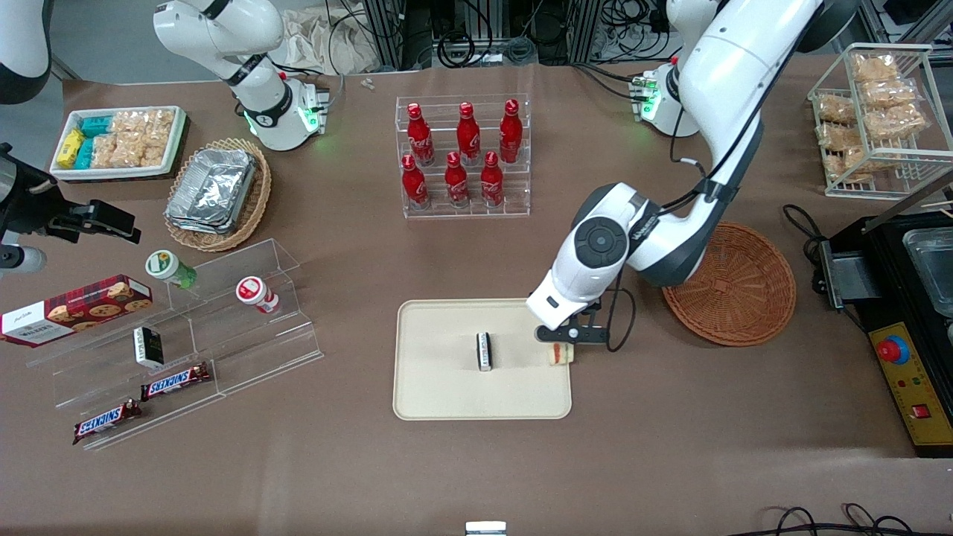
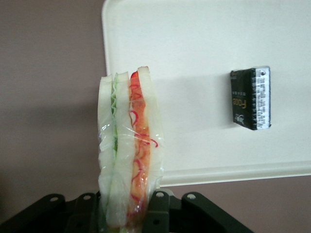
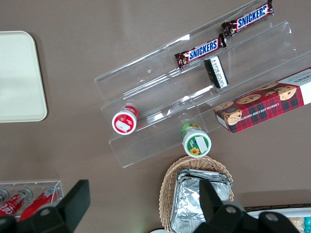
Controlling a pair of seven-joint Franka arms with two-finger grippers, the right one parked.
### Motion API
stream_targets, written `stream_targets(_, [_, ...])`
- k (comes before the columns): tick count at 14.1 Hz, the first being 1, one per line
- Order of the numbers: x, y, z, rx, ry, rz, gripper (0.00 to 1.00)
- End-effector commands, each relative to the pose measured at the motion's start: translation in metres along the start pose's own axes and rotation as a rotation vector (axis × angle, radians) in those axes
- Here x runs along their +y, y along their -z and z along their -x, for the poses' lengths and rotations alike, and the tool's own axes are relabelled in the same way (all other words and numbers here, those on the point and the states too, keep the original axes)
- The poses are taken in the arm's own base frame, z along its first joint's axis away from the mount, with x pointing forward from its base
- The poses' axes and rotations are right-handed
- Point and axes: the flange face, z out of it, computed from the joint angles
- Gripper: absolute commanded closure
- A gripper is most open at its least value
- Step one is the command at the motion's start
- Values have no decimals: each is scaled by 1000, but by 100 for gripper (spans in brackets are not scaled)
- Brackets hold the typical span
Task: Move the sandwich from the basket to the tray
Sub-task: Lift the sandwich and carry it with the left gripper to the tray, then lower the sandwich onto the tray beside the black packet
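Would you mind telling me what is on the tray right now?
A small black-and-white packet lies on the tray. The claw holds the sandwich at the tray's edge; whether it touches the tray is hidden.

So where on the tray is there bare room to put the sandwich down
The gripper, shut on the sandwich, is at the tray's edge nearest the basket. Bare tray lies between the sandwich and the black packet, and between the packet and the rim toward the parked arm. Only the packet takes up room.

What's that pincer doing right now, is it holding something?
Pincer: closed on the sandwich, holding it over the tray's edge, at the side nearest the basket.
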Motion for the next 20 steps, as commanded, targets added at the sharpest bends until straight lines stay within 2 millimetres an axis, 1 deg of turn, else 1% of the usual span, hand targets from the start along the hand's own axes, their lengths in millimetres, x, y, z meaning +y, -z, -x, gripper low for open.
stream_targets(1, [16,0,-7,36,-9,3,100])
stream_targets(2, [12,-6,-12,63,-21,4,100])
stream_targets(3, [11,-16,-15,78,-35,2,100])
stream_targets(5, [11,-34,-15,82,-52,-5,100])
stream_targets(9, [12,-46,-16,85,-55,6,100])
stream_targets(10, [11,-47,-16,83,-52,5,94])
stream_targets(11, [10,-48,-16,81,-45,5,62])
stream_targets(12, [8,-51,-16,77,-35,3,25])
stream_targets(13, [8,-55,-16,72,-36,1,0])
stream_targets(17, [7,-59,-16,67,-31,3,0])
stream_targets(20, [5,-52,-19,72,-13,13,0])
